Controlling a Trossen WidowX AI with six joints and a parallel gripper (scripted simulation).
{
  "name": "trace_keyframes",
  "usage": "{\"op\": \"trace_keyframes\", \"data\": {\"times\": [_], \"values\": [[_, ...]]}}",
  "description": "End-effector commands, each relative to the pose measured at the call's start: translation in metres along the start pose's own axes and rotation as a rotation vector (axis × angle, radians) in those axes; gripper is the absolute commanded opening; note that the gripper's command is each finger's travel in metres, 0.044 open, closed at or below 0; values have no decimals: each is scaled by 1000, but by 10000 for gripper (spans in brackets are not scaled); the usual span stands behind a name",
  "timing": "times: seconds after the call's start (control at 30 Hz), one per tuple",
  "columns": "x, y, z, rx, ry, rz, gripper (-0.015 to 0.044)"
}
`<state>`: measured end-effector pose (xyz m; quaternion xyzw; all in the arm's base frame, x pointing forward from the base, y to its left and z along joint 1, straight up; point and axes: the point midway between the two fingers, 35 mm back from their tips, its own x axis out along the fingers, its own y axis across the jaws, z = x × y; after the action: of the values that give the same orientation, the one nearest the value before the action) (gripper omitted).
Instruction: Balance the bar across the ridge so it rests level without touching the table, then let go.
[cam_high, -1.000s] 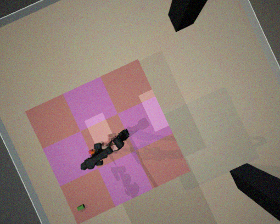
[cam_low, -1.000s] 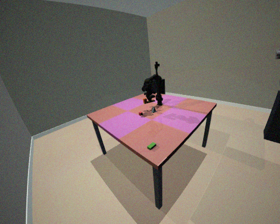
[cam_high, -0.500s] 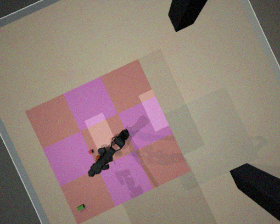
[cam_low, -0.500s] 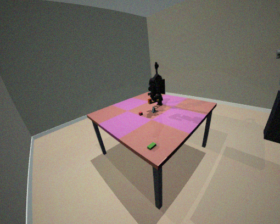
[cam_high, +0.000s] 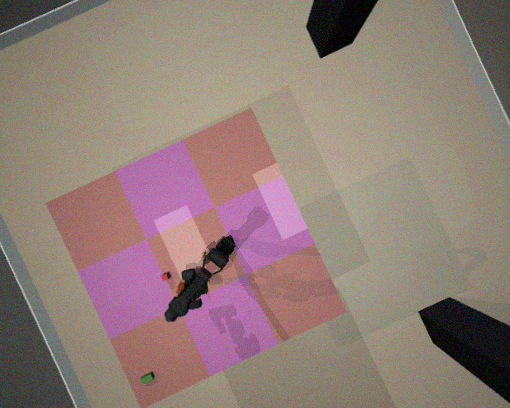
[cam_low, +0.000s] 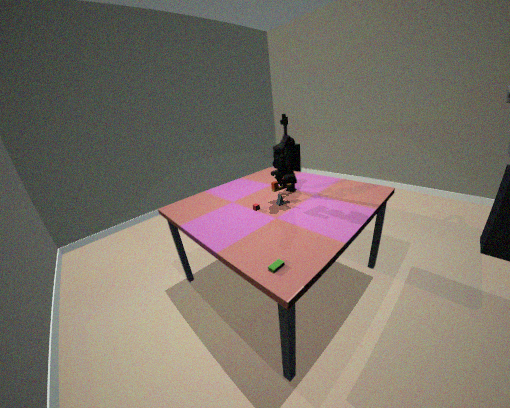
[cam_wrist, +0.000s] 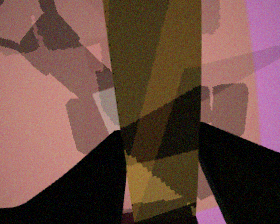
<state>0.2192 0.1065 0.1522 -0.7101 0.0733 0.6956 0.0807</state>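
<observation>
the claw (cam_wrist: 161, 178) was closed on the bar (cam_wrist: 156, 66), its two dark fingers pressed against the bar's long sides and stopped partway by its width. in the wrist view the bar was an olive-yellow slab running from the claw at 6 o'clock up to 12 o'clock, crossed by angular shadows, with the pink and purple counter (cam_wrist: 38, 141) showing behind it on both sides. whether the bar touched anything below could not be told from that view. from above, the arm (cam_high: 192, 290) lay over the middle of the checkered counter (cam_high: 95, 215), stretched from about 1 o'clock down to 7 o'clock, and a small orange patch of the bar (cam_high: 180, 287) peeked out at its 9 o'clock side. a small red block (cam_high: 166, 275) sat just beside the arm, toward 10 o'clock from that patch and apart from it. a green block (cam_high: 147, 377) lay well apart, near the counter's edge at 7 o'clock. in the side view the arm (cam_low: 285, 160) stood folded and tall over the centre square, the orange bar (cam_low: 274, 186) showing low beside the claw, held up off the counter (cam_low: 280, 250). a small grey ridge (cam_low: 280, 200) stood on the counter just in front of the arm, below the bar, with the red block (cam_low: 256, 206) near it at 9 o'clock. the green block (cam_low: 276, 265) rested near the front edge.
</observation>
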Motion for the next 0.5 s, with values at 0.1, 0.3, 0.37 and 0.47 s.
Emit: {"op": "trace_keyframes", "data": {"times": [0.1, 0.3, 0.37, 0.47], "values": [[11, 0, 0, 4, 0, -2, 0], [20, 0, 0, 3, 0, -2, 0], [24, 1, 0, 3, 0, -2, 0], [28, 1, 0, 3, 0, -2, 0]]}}
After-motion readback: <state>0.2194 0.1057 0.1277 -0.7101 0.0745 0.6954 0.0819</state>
